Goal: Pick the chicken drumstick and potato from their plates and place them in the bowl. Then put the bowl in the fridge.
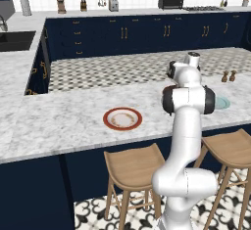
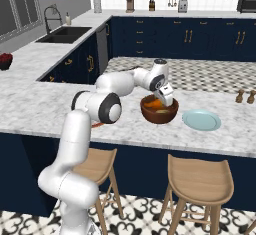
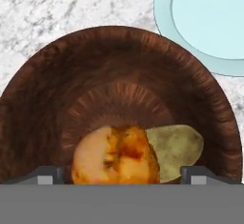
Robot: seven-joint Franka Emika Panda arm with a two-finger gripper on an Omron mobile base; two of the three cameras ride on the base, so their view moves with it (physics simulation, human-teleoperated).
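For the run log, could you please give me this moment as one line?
gripper: open over bowl | drumstick, potato: in bowl | both plates: bare

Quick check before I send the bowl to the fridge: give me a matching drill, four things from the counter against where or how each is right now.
Things:
1. chicken drumstick
2. potato
3. white red-rimmed plate
4. pale blue plate

States:
A. bare, right beside the bowl
B. in the bowl, orange-brown, between the open tool's fingertips
C. bare, on the arm's far side from the bowl
D. in the bowl, yellowish, against the drumstick

Pairs: 1-B, 2-D, 3-C, 4-A
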